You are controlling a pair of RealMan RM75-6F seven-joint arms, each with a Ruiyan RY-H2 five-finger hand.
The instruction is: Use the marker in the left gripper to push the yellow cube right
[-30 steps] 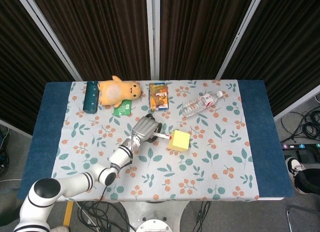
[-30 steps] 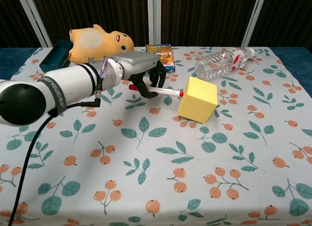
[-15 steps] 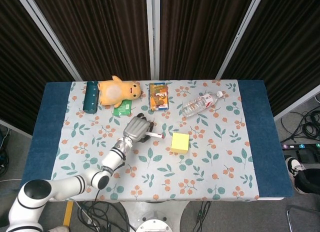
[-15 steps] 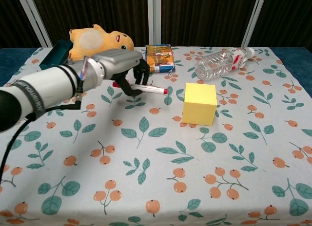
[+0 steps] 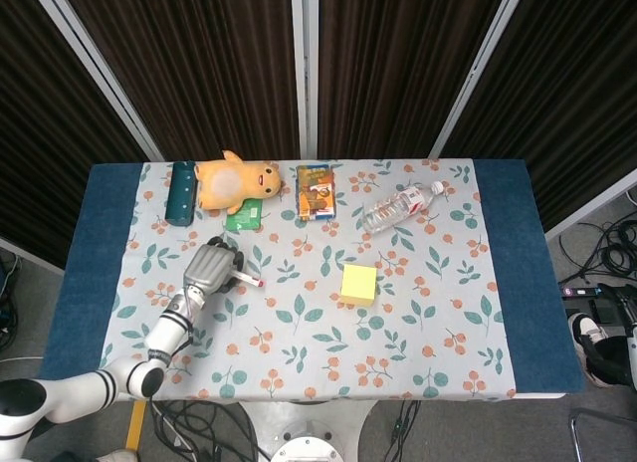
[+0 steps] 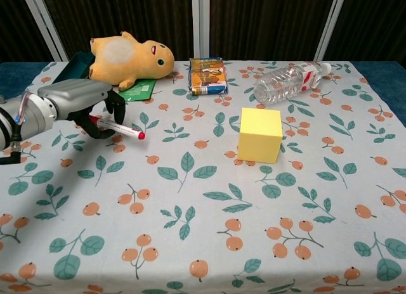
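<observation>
Left robot hand (image 6: 85,104) holds marker (image 6: 120,128) well apart from yellow cube (image 6: 260,135).

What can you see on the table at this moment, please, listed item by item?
yellow cube: one, yellow, centre of table
water bottle: one, clear, lying down, far right
snack box: one, orange, far centre
plush toy: one, orange-yellow, far left
green packet: one, green, partly under the plush toy
teal box: one, dark teal, far left
tablecloth: one, floral, over the table
marker: one, white, red tip, in left robot hand
left robot hand: one, grey, left side
</observation>
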